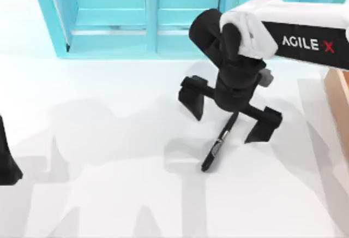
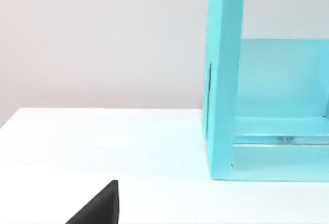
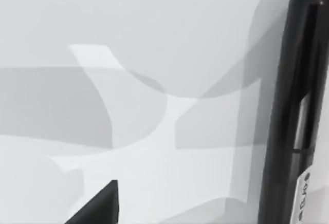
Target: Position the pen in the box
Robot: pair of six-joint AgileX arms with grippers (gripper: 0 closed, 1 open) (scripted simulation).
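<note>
On the white table [image 1: 109, 140], top view: my right gripper [image 1: 232, 119] hangs right of centre, fingers spread wide apart, holding nothing. The pen [image 1: 218, 144] lies flat under it, slanting between the two fingers, touching neither. The box [image 1: 338, 93] shows as a tan edge at the far right; the cyan shelf unit [image 1: 147, 14] stands at the far side. My left gripper [image 1: 6, 156] sits at the left edge; I cannot tell its fingers' state. Left wrist view: the shelf unit's end wall on the table. Right wrist view: the pen, well apart from the one fingertip [image 3: 97, 206] in view.
</note>
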